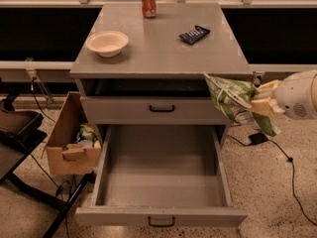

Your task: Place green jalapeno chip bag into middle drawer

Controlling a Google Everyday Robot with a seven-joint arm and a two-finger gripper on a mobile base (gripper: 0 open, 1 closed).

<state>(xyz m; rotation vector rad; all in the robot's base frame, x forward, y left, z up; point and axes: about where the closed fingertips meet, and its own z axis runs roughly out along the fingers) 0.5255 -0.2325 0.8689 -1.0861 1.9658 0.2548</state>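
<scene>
Right of the cabinet (158,114), gripper (257,101) is clamped on the green jalapeno chip bag (230,98), hanging outside the open middle drawer (198,216) (past its right wall), so releasing w/o shifting left prob drops it on the floor (277,197).

The tool (261,103), at the view's right edge, grips the green jalapeno chip bag (229,99).

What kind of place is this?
Likely a lab or office test area: a grey metal drawer cabinet on speckled floor, black cables, and the gripper right of it holding a crinkled green foil chip bag.
</scene>
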